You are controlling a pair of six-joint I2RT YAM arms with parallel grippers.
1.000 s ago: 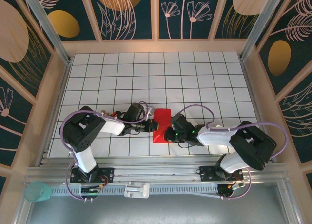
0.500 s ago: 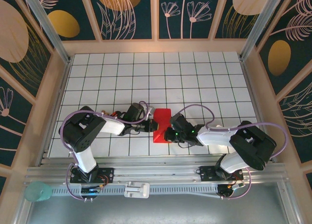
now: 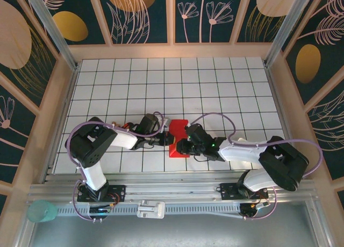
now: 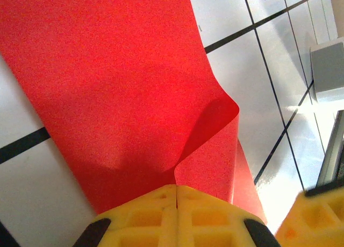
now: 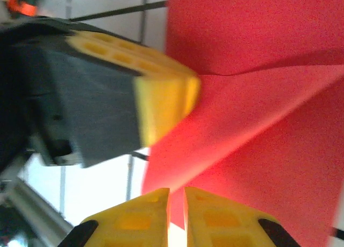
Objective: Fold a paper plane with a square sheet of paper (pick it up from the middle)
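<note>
Though cropped, paper (image 4: 118, 85) seemingly in left claw (image 4: 176, 188).

One red square sheet of paper (image 3: 180, 128), one left end effector (image 4: 177, 189), one right end effector (image 5: 177, 192), one table (image 3: 215, 85).

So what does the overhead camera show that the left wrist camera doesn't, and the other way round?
Overhead adds the left arm and right arm whole, the tiled table and the patterned walls. The wrist view adds a curled flap in the red paper, just ahead of the left gripper. Shared: the red paper, that gripper holding it, and the tiles.
</note>
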